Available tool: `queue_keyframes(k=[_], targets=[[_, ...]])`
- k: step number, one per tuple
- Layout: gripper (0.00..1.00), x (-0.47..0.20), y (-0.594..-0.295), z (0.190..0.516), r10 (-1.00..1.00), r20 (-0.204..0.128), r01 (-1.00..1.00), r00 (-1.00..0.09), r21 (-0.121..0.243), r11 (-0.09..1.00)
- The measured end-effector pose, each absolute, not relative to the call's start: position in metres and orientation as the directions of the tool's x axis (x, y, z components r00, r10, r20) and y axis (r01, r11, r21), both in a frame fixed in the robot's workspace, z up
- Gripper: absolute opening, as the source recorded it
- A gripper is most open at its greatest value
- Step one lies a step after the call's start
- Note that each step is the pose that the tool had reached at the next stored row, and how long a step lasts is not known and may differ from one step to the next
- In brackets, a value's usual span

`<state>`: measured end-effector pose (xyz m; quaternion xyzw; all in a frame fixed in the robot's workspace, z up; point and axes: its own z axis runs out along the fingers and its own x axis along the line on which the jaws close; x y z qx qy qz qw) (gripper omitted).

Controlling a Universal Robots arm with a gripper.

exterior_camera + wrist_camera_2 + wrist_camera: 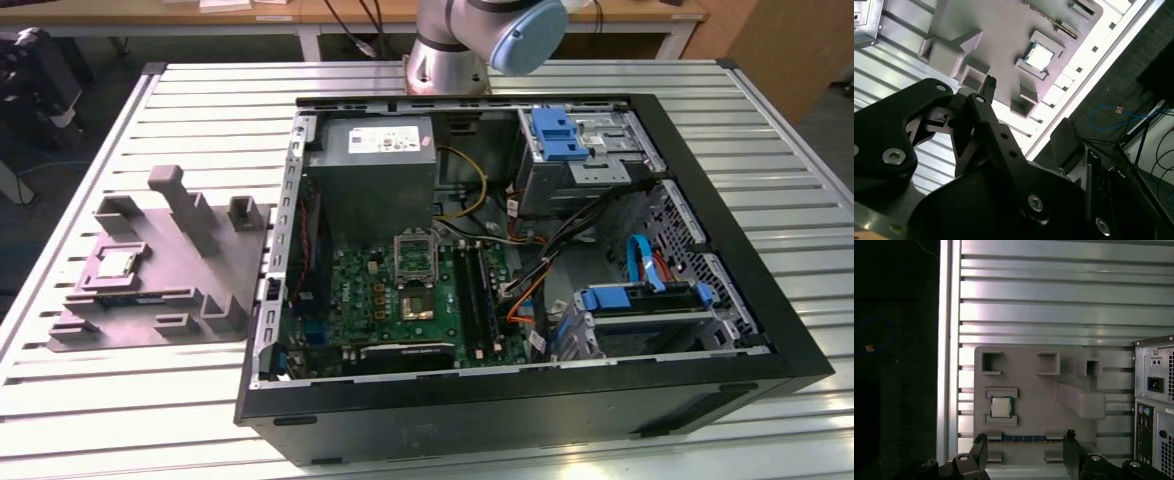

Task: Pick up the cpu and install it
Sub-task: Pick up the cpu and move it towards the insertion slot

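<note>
Nothing of the task is done yet. The single cpu (118,262) lies untouched in its pocket on the grey fixture tray (200,250), at nine o'clock from the open computer case (534,410) in the exterior view. The one gripper (1025,434) hovers above the tray, its two fingers (979,452) spread wide and empty. The motherboard's one socket (418,303) looks vacant. Pick-up and installation both remain.

A table (134,400) of silvery ribbed slats is seen in the exterior view. An open black computer case (534,415) is laid on its side towards the exterior view's right. A grey moulded tray (200,255) is set just beside it, on the exterior view's left. The arm's base (447,65) is mounted at the far edge.
</note>
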<state>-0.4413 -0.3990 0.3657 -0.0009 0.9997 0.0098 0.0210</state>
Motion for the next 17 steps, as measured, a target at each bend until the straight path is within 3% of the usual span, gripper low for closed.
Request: queue_keyframes(k=[17], targets=[[0.71,-0.443,-0.399,0.352,-0.051,-0.037,-0.052,-0.998,0.02,0.998]])
